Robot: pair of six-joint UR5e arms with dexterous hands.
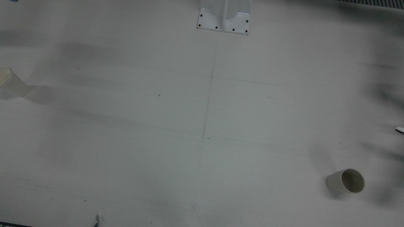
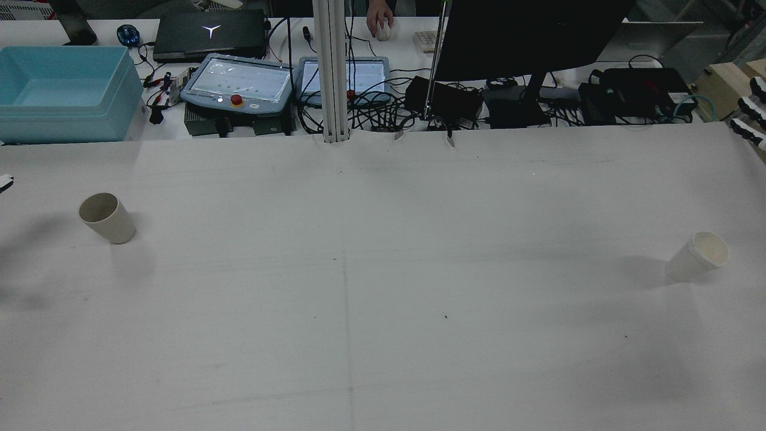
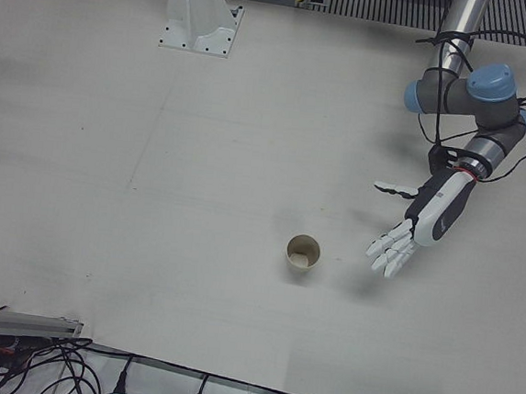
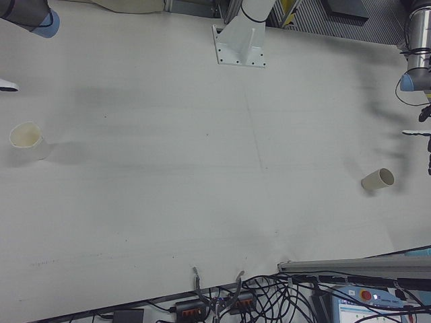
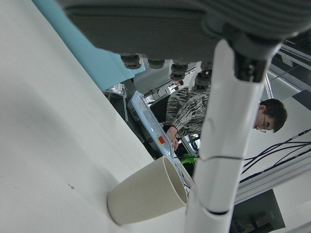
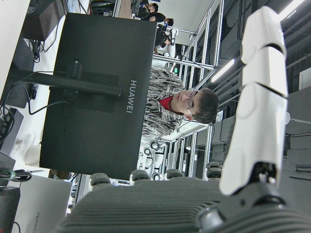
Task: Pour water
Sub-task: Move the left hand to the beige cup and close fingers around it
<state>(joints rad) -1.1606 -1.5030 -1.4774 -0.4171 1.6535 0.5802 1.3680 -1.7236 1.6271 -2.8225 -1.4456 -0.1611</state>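
Left hand [image 3: 414, 227] hovers near the beige cup [image 3: 302, 254], fingers spread, empty. White cup [image 2: 698, 256] stands well apart. Right hand [image 2: 751, 111]: raised above the table, open, empty.

table [image 2: 383, 311]: white, faint pencil lines
beige cup [image 2: 107, 218]: upright, left side
white cup [image 2: 698, 256]: upright, right side

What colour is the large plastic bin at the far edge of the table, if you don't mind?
The bin is light blue, seen best in the rear view.
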